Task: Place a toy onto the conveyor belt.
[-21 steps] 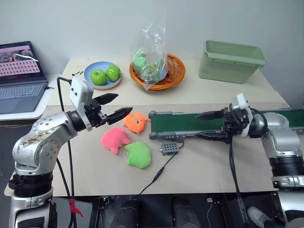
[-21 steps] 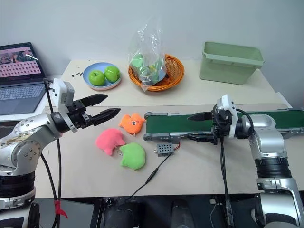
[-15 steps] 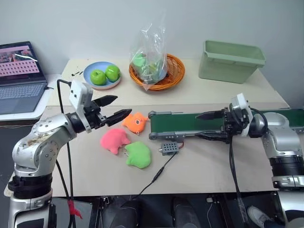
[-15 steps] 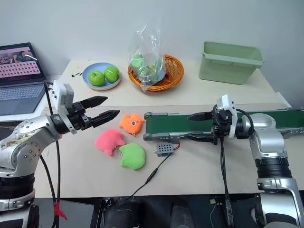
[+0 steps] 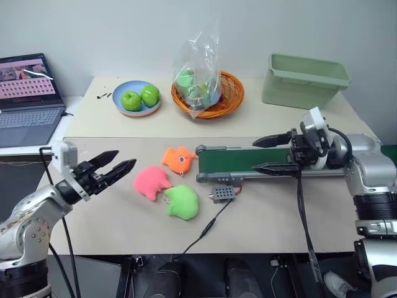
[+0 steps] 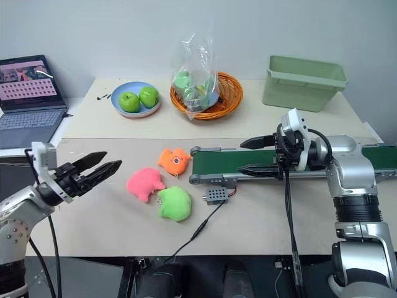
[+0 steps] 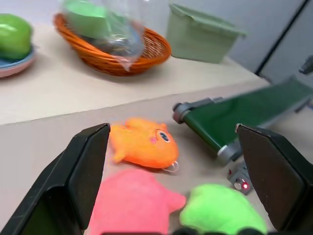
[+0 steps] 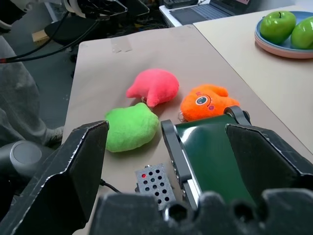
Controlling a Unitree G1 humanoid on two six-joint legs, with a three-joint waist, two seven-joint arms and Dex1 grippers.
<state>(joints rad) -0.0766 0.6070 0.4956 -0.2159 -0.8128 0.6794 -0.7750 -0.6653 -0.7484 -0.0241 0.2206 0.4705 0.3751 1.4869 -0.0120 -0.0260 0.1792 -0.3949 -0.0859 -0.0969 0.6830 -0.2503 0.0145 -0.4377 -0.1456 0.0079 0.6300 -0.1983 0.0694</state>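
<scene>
The toy [image 5: 151, 182], a fuzzy bright pink plush, lies on the table between the orange plush fish [image 5: 179, 159] and the lime green plush [image 5: 182, 203]. The dark green conveyor belt [image 5: 248, 162] runs to the right from beside the fish. My left gripper [image 5: 115, 168] hovers open to the left of the toy, apart from it, pointing at it. My right gripper [image 5: 268, 154] stands open over the belt, pointing left, nothing between its fingers. The left wrist view shows the toy [image 7: 134, 204] between the open fingers; the right wrist view shows the toy [image 8: 153, 86] and the belt [image 8: 215, 152].
A small grey control box [image 5: 223, 194] with a cable lies in front of the belt's left end. At the back stand a blue plate of green apples [image 5: 138, 99], an orange basket [image 5: 211, 93] with a plastic bag, and a pale green bin [image 5: 303, 81]. A laptop [image 5: 28, 99] sits far left.
My left arm has drawn back to the left and lower, away from the plush toys, still open. My right gripper has risen slightly over the belt. The toys have not moved.
</scene>
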